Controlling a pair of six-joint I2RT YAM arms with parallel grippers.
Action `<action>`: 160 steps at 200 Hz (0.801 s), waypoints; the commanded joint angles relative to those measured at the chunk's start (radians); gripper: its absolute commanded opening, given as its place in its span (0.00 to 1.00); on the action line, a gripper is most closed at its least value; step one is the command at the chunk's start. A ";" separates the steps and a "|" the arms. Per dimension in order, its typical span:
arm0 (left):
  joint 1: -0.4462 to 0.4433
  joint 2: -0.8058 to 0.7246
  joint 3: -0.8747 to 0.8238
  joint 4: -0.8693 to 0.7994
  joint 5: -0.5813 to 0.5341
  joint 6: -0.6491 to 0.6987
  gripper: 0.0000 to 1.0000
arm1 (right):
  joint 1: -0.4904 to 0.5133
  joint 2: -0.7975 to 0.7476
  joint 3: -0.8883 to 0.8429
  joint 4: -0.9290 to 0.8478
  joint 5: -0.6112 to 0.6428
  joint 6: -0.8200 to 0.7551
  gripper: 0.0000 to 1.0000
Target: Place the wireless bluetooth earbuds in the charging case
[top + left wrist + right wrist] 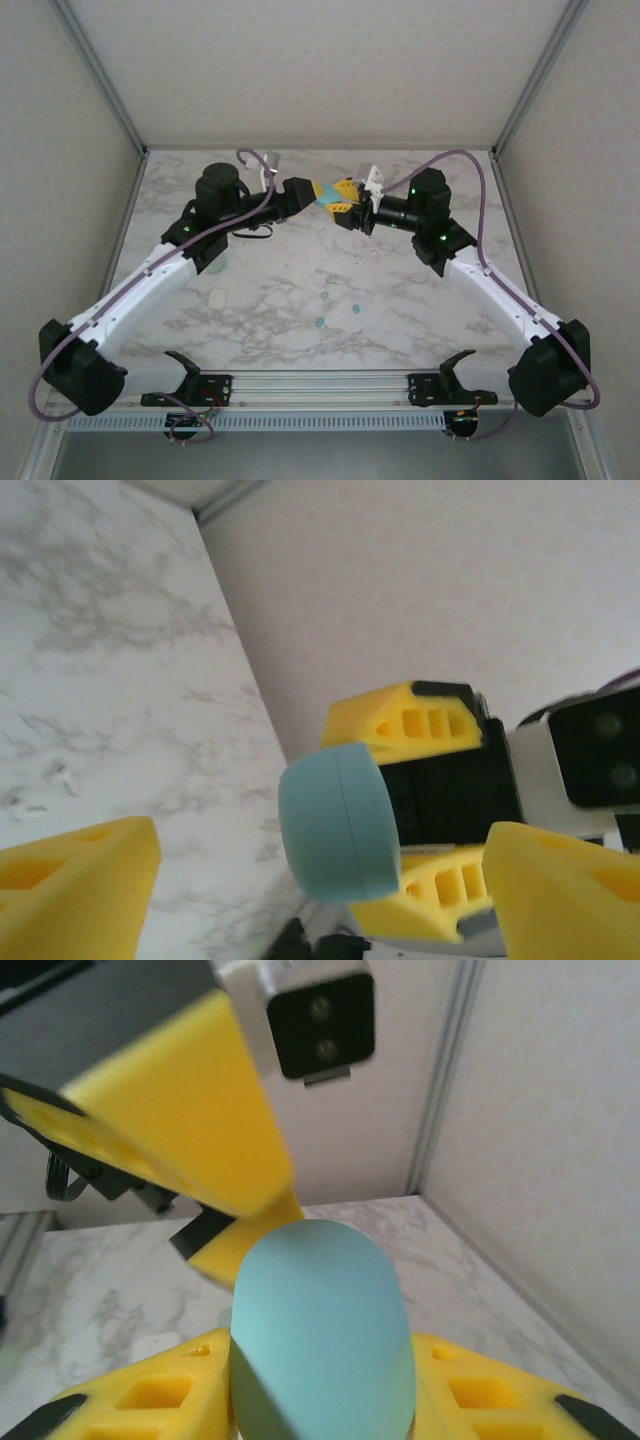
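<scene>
Closest in the overhead view is the rail (320, 385) at the table's front edge, where both arms are bolted. Just beyond it, on the bare marble of the table (250, 335), lie the wireless bluetooth earbuds (320, 323). They show as a couple of teal specks near the middle, and the paler bits (216, 298) around them are too small to name with confidence. No gripper has hold of any of them, and all lie well apart from the case.

Farther back, above the far half of the table, the two arms meet in the air. The right gripper (320, 1400) is closed on the charging case (320, 1330), a rounded teal pillbox pinched between its two yellow fingers. The left gripper (322, 832) faces it with its fingers spread wide. In the left wrist view the case sits between them, apart from both. From the right wrist, one left finger comes close to the case's far end, and whether it touches cannot be told. A seam runs round the case and its halves look pressed together, so the lid appears closed.

By this reading the task is at an early stage. The case is lifted and presented, but it has yet to be opened, and the buds on the table have yet to be picked up and seated inside. Whether any bud already sits inside cannot be told, since the interior is hidden.
</scene>
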 commanded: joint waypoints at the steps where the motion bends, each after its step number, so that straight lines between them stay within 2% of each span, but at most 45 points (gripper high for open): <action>1: 0.010 -0.089 0.032 -0.072 -0.094 0.381 0.87 | -0.045 0.044 0.096 -0.136 -0.185 0.083 0.34; 19: 0.014 -0.134 -0.040 -0.021 -0.074 0.638 0.87 | -0.064 0.072 0.145 -0.188 -0.289 0.102 0.34; 28: 0.023 -0.150 -0.090 0.022 -0.035 0.723 0.86 | -0.067 0.082 0.169 -0.224 -0.331 0.089 0.34; 44: 0.051 -0.140 -0.128 0.062 0.060 0.776 0.86 | -0.066 0.093 0.205 -0.290 -0.373 0.048 0.34; 61: 0.062 -0.097 -0.080 -0.006 0.189 0.819 0.82 | -0.067 0.105 0.243 -0.356 -0.390 0.012 0.35; 91: 0.060 -0.050 -0.031 -0.029 0.295 0.813 0.80 | -0.064 0.104 0.253 -0.369 -0.400 -0.007 0.35; 160: 0.046 0.039 0.042 -0.016 0.371 0.735 0.72 | -0.046 0.098 0.225 -0.326 -0.352 -0.027 0.35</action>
